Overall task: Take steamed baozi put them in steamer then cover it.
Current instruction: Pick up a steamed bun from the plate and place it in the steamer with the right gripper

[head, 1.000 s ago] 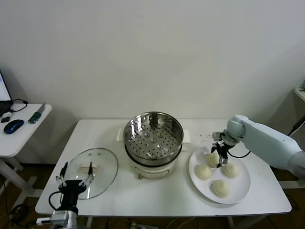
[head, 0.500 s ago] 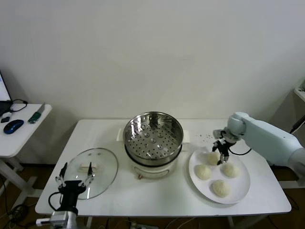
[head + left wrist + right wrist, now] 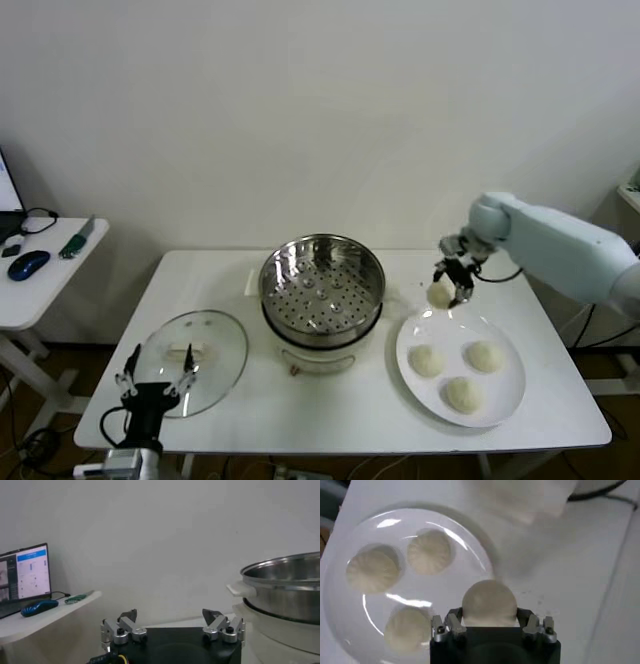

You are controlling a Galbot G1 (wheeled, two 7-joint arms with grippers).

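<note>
My right gripper point(image 3: 448, 288) is shut on one cream-white baozi point(image 3: 439, 294) and holds it in the air above the plate's far left edge, right of the steamer. The wrist view shows that bun point(image 3: 489, 603) between the jaws. Three baozi point(image 3: 427, 361) point(image 3: 484, 355) point(image 3: 463, 393) lie on the white plate point(image 3: 505, 400); they also show in the right wrist view point(image 3: 430, 552). The steel steamer point(image 3: 321, 282) stands empty at table centre on its cream pot base. The glass cover point(image 3: 195, 360) lies flat at the front left. My left gripper point(image 3: 157, 380) is open, parked at the cover's near edge.
A side table at the far left holds a mouse point(image 3: 28, 265) and a laptop point(image 3: 26, 575). A black cable point(image 3: 500, 278) trails behind my right wrist. Bare table surface lies in front of the steamer. The steamer's rim point(image 3: 285, 575) fills one side of the left wrist view.
My right gripper closed on the plate's far-left baozi and lifted it up and back toward the steamer. Three buns stay on the plate. The left arm has not moved.
</note>
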